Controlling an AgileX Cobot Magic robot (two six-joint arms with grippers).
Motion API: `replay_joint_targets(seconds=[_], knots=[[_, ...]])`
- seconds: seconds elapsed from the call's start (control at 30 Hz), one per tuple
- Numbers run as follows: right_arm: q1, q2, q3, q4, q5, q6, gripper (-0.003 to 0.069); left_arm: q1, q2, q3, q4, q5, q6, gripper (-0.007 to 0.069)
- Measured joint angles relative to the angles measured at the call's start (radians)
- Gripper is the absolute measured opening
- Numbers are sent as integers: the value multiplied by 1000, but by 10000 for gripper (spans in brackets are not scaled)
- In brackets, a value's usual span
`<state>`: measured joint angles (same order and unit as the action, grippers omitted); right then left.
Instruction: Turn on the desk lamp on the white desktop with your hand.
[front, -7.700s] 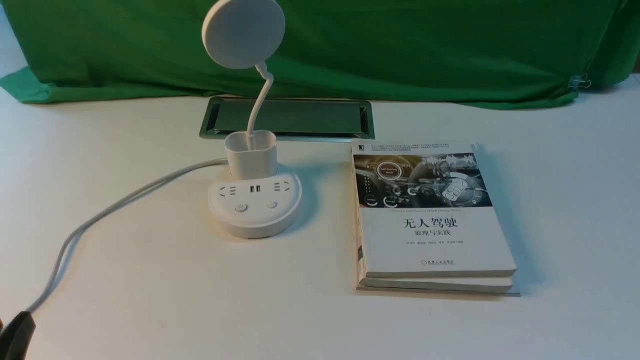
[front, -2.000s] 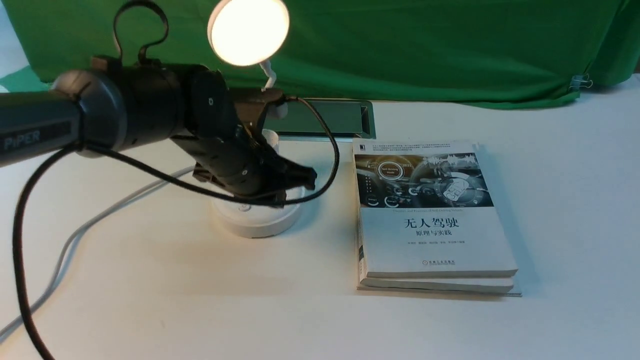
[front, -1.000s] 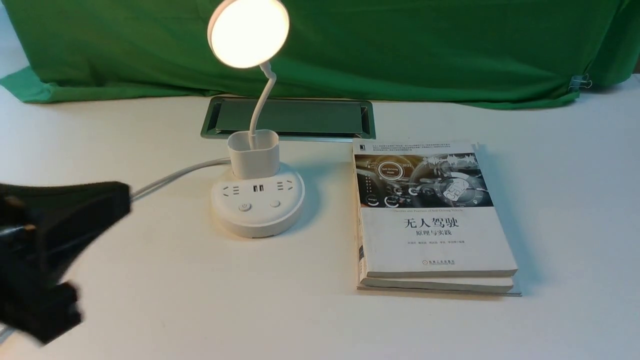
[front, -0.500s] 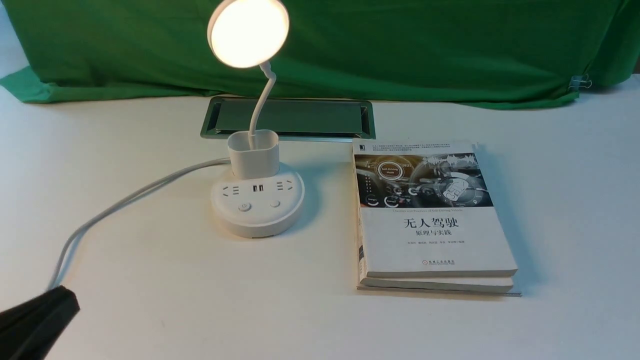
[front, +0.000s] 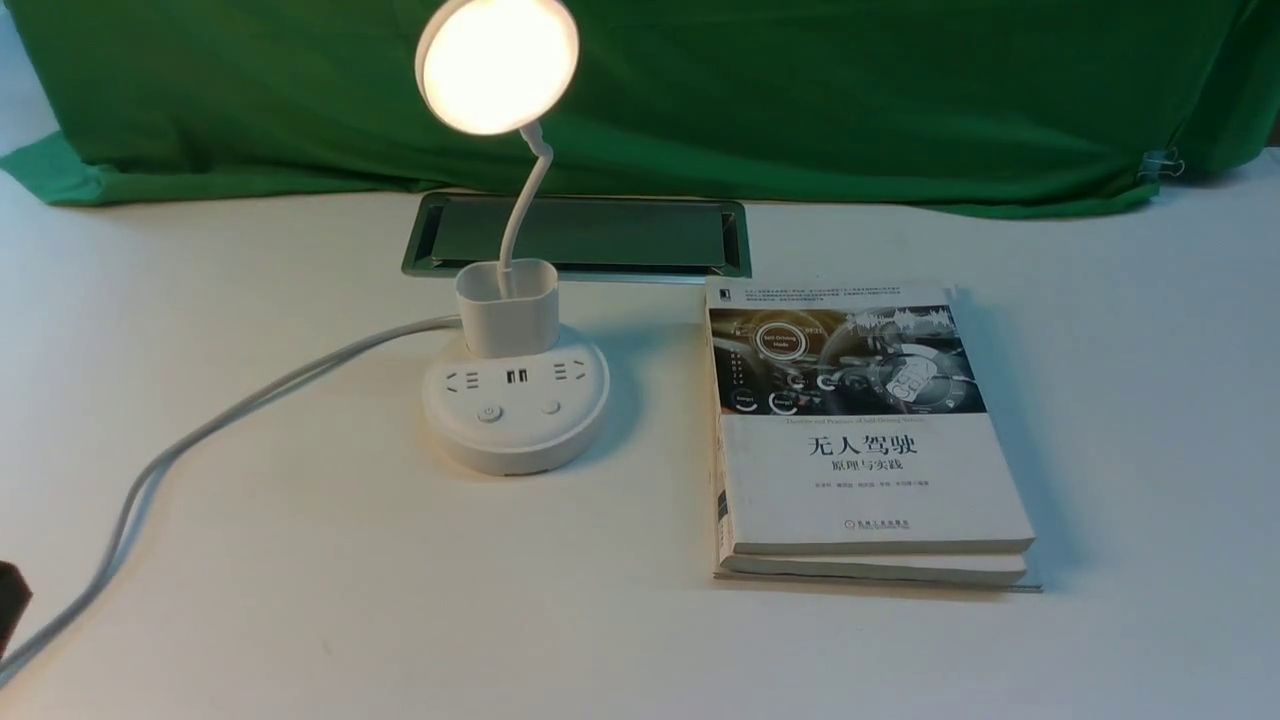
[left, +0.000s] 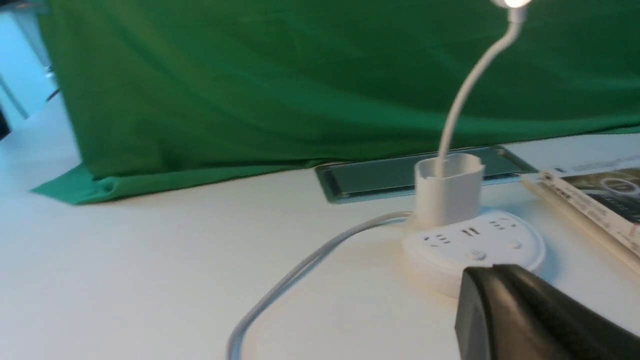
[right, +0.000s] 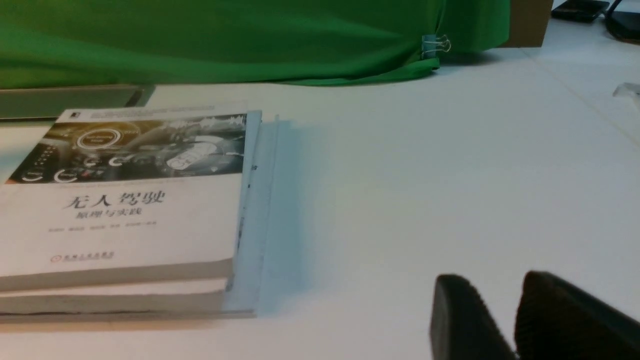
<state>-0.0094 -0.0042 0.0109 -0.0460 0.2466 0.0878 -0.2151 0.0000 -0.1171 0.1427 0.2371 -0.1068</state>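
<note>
The desk lamp stands on the white desktop (front: 350, 600), left of centre. Its round disc head (front: 497, 65) glows warm white. Its bendy neck rises from the cup holder (front: 507, 305) on the round base (front: 515, 430), which carries two buttons. My left gripper (left: 492, 271) is shut and empty, well above the desktop and well short of the base (left: 475, 247). Only a dark sliver of it shows at the front view's left edge (front: 10, 598). My right gripper (right: 492, 286) hangs empty over bare desktop with its jaws a little apart.
A stack of two books (front: 860, 430) lies right of the lamp and shows in the right wrist view (right: 125, 200). The lamp's white cord (front: 200, 430) runs off to the near left. The metal-framed cable slot (front: 578, 236) and green cloth (front: 800, 90) lie behind.
The lamp was off, then lit while my left gripper was over its base. The left arm has since drawn back to the near left, almost out of the front view.
</note>
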Motion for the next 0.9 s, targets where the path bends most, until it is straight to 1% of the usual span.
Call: replay_joint_targets(seconds=[0.07, 0.1, 0.13, 0.23, 0.27, 0.37, 0.43, 0.6, 0.9], knots=[[0, 0, 0, 0, 0, 0, 238, 52, 0, 27, -68, -37, 30, 0], [0, 0, 0, 0, 0, 0, 238, 57, 0, 32, -68, -43, 36, 0], [0, 0, 0, 0, 0, 0, 238, 97, 0, 71, -143, -100, 100, 0], [0, 0, 0, 0, 1, 0, 238, 125, 0, 117, -227, -156, 182, 0], [0, 0, 0, 0, 1, 0, 238, 125, 0, 119, -232, -146, 192, 0], [0, 0, 0, 0, 1, 0, 238, 127, -1, 121, -235, -35, 207, 0], [0, 0, 0, 0, 1, 0, 238, 128, -2, 122, -237, 10, 210, 1], [0, 0, 0, 0, 1, 0, 238, 128, -2, 122, -258, 23, 213, 1], [0, 0, 0, 0, 1, 0, 238, 128, -2, 122, -260, 20, 213, 1]])
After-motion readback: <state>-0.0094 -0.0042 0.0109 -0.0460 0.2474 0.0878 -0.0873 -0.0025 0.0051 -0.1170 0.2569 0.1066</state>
